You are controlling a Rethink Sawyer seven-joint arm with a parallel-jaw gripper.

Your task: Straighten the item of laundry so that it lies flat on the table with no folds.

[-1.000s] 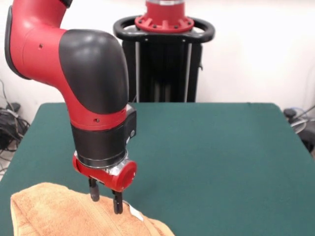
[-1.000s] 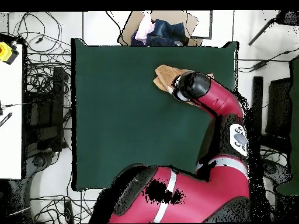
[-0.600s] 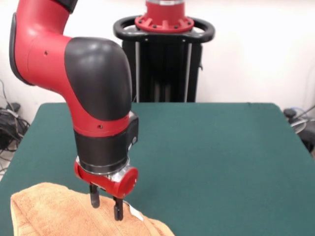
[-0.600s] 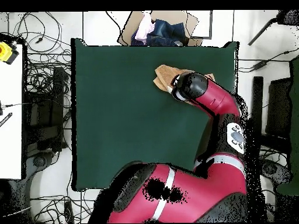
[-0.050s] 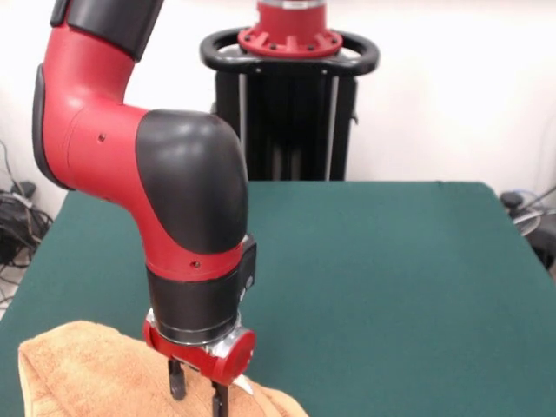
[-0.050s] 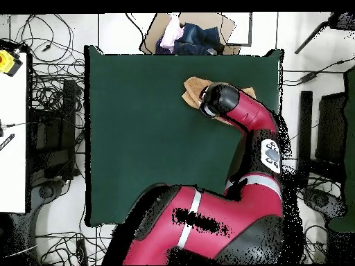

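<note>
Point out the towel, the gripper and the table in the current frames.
towel point(image 5: 87, 369), front view, bunched upper surface.
gripper point(image 5: 198, 395), front view, between its fingertips, over the towel.
table point(image 6: 139, 125), overhead view, bare green top.

free: table point(image 5: 391, 278) bare green across centre, right and upper part of front frame | blocked: lower left, bunched orange towel point(image 5: 78, 369) under the gripper point(image 5: 198, 395), fingers apart, tips at the cloth | bulk: arm point(image 5: 174, 200) fills left half above it | overhead: towel point(image 6: 193, 90) near table's top edge

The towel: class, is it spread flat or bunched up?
Bunched. The towel sits as a rounded heap with thick rolled edges in one small patch of the table.
</note>
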